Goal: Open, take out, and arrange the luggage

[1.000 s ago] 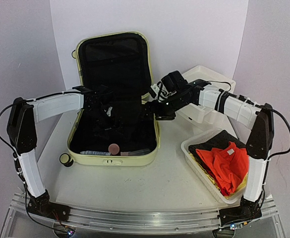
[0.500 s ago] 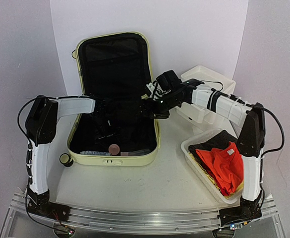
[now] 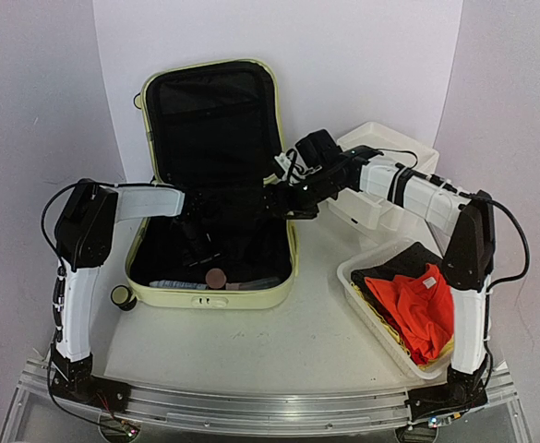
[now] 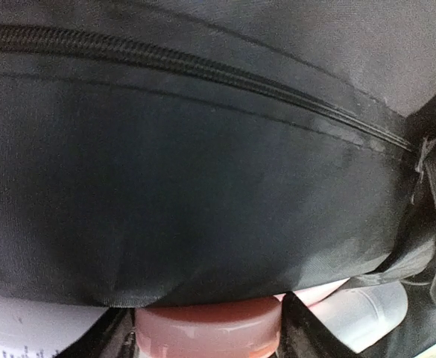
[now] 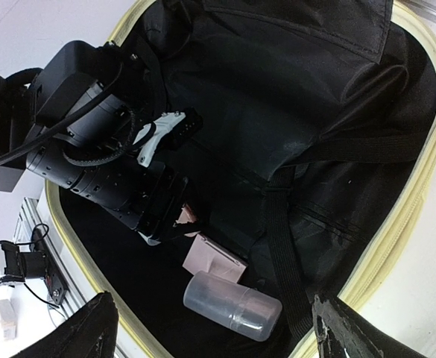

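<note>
The tabletop (image 3: 279,346) is mostly taken up by the luggage (image 3: 214,129), which sits slightly left of centre, lying flat with the lid propped up against the back wall so both arms can get into the black lining. The mesh basket (image 3: 350,274) at near right already has an orange shirt (image 3: 422,309) and some dark clothes in it, so I'd guess that's where the contents end up. The white drawer box (image 3: 394,138) sits behind it at far right. The right hand (image 3: 283,203) hovers over the case's right edge, spread wide and holding nothing, probably just waiting its turn. The left hand (image 4: 205,335) is down inside the case, over the lining, with its fingers (image 4: 299,337) on either side of a pink cap (image 4: 206,328). Can't tell if it's actually pinching it yet. A clear bottle (image 5: 232,306) and a small pink box (image 5: 214,261) lie loose along the near wall, not yet taken out.
</note>
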You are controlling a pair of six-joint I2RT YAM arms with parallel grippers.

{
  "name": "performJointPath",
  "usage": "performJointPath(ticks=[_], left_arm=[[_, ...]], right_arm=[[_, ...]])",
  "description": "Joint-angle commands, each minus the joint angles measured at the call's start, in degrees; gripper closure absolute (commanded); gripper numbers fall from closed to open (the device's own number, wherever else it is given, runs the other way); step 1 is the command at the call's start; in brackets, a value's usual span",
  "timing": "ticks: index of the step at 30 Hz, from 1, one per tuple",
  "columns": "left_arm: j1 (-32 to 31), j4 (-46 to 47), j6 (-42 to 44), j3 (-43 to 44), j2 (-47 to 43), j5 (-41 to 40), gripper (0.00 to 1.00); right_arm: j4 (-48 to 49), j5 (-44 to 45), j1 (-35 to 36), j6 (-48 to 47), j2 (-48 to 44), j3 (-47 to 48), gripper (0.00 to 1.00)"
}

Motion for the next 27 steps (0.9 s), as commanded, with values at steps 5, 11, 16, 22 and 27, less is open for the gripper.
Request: performJointPath(ticks=[5,11,16,22,27], left_arm=[[0.1,-0.1,0.2,1.9,-1.8,-1.6,0.54],[0.3,0.0,2.9,7.4,-4.0,1.9,0.53],[1.8,0.0,0.9,12.8,-4.2,10.5,0.52],[3.0,1.4,-7.5,19.8,-2.4,19.1,0.51],[3.1,15.4,-20.2,18.7,-2.3,26.8,0.51]], right_arm=[[1.3,-3.3,-0.7,-0.7,1.9,3.0,0.11],[1.3,-7.7,-0.7,-1.9,2.5,3.0,0.11],[1.4,-8.4,-0.7,-6.0,1.7,-0.5,0.11],[3.8,-10.0,-0.6,-6.1,0.7,-3.2,0.09],[5.5,-9.5,-0.8,-4.5,-0.1,-3.6,0.03]])
